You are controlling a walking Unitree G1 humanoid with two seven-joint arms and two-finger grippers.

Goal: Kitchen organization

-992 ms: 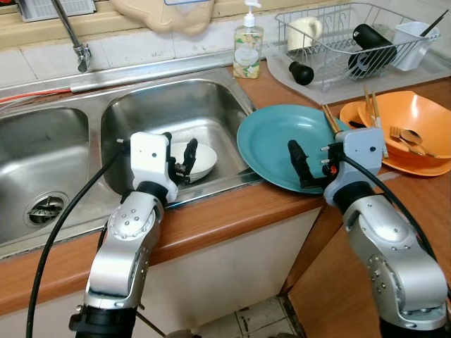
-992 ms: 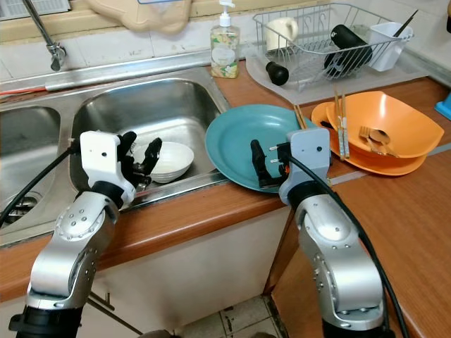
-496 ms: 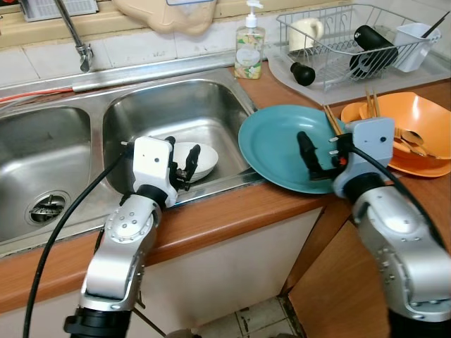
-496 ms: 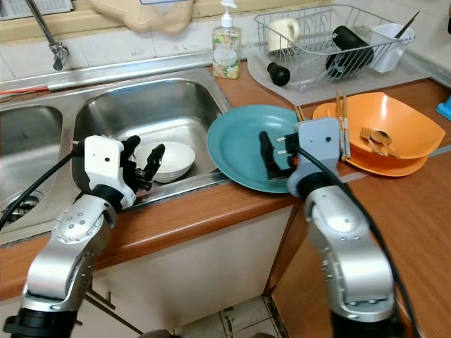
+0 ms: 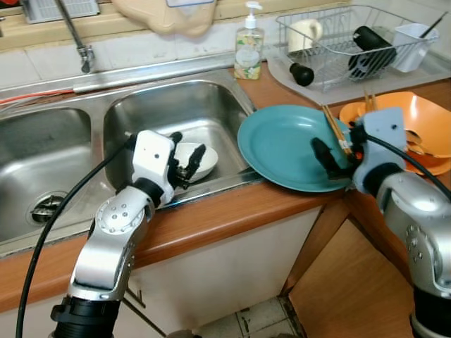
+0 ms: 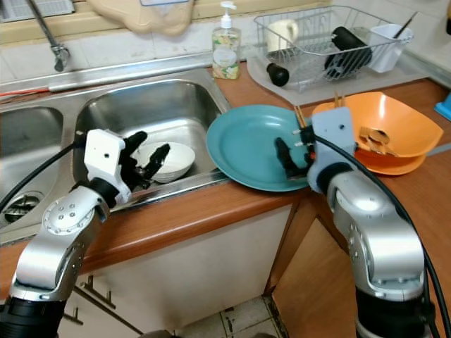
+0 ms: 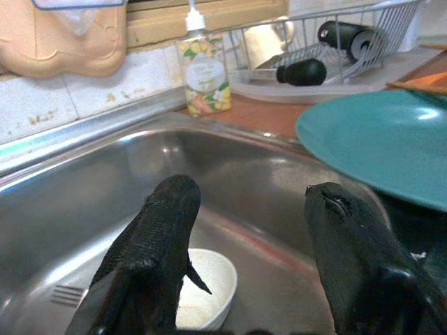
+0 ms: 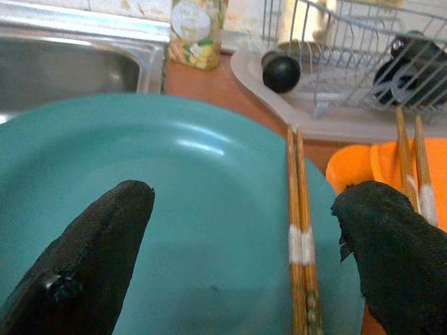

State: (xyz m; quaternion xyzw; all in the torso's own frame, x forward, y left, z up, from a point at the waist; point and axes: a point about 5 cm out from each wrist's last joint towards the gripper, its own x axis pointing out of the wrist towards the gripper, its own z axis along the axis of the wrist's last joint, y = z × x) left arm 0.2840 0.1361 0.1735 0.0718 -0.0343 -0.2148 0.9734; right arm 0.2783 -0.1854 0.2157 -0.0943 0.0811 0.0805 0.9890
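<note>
Teal plate (image 5: 285, 144) under chopsticks (image 8: 299, 237), soap bottle (image 5: 248, 49) behind

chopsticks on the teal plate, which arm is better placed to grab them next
The right. The right gripper hangs open just above the teal plate, with the chopsticks lying between its fingers. The left gripper is over the sink near the white bowl, well away from them.

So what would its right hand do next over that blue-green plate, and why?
Probably ease forward and close on the chopsticks. The right hand hovers open above the teal plate, and that pair lies between its fingers near the plate's edge beside the orange bowl.
</note>
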